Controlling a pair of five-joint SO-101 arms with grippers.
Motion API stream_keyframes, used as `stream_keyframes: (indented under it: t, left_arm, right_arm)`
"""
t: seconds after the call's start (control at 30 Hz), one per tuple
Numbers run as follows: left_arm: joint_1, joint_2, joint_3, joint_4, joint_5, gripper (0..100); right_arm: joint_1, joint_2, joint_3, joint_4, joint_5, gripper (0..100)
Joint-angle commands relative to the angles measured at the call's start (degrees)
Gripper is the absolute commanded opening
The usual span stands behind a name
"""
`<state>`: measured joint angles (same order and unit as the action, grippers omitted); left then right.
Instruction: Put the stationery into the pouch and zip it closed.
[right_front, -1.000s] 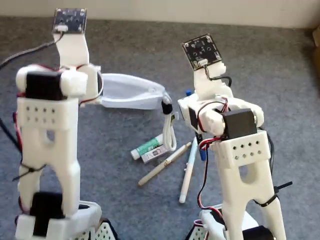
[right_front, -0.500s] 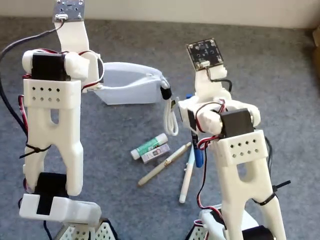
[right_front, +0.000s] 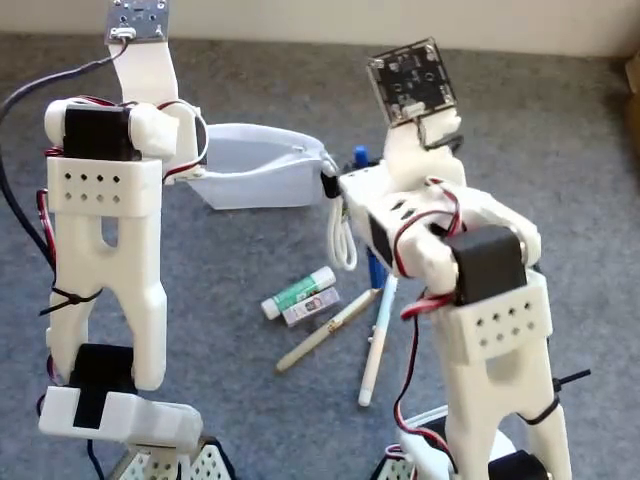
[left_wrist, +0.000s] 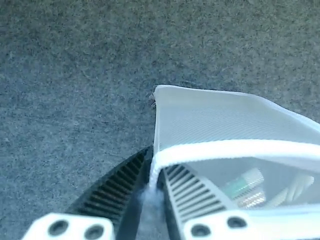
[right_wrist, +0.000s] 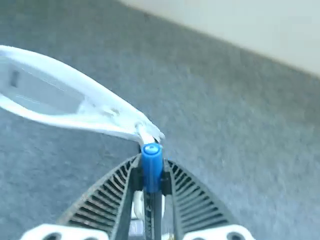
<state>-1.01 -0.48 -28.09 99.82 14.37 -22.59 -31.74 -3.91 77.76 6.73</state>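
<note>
The white mesh pouch (right_front: 255, 172) hangs off the carpet, its mouth gaping. My left gripper (left_wrist: 150, 186) is shut on its rim, with the pouch (left_wrist: 225, 122) stretching away from the fingers. My right gripper (right_wrist: 150, 172) is shut on a blue pen (right_wrist: 151, 165), held upright just short of the pouch's zipper end (right_wrist: 145, 131). From above, the blue pen (right_front: 360, 158) pokes up beside the pouch's right end. On the carpet lie a green-and-white glue stick (right_front: 298, 290), a small white stick (right_front: 310, 306), a beige pen (right_front: 330, 328) and a white pen (right_front: 378, 340).
The pouch's white strap loop (right_front: 343, 245) dangles from its right end, over the loose stationery. Grey carpet (right_front: 560, 170) covers the whole floor, and a pale wall runs along the far edge. Both arm bases stand at the near edge.
The left arm lifted the pouch off the carpet and then held still. The right arm rose with the blue pen, bringing it up toward the pouch's right end.
</note>
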Motion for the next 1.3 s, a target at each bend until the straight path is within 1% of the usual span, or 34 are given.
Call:
stream_keyframes:
  t: [0.0,0.17,0.47,0.7,0.93,1.1,1.27]
  left_arm:
    - [0.92,0.84,-1.27,-0.18,0.70,1]
    - [0.92,0.84,-1.27,-0.18,0.70,1]
    - [1.01,0.84,-1.27,-0.18,0.79,1]
    - [1.10,0.84,-1.27,-0.18,0.79,1]
    - [1.10,0.92,-1.27,-0.18,3.43,1]
    - [1.10,0.92,-1.27,-0.26,3.43,1]
    - [1.01,0.92,-1.19,-0.26,3.43,1]
  right_arm:
    - [-2.95,-1.98,-8.04,-0.13,-0.70,0.5]
    - [-6.90,-1.63,-14.20,-1.27,-0.70,0.5]
    - [-13.14,-2.15,-15.08,-15.60,-0.53,0.5]
    - [-13.76,-1.71,-14.99,-24.57,-0.62,0.5]
    - [-13.76,-1.36,-14.81,-25.27,-0.62,0.5]
    - [-13.58,2.33,-15.08,-25.45,-0.62,0.5]
    - [-13.49,5.67,-14.90,-28.62,-0.62,0.5]
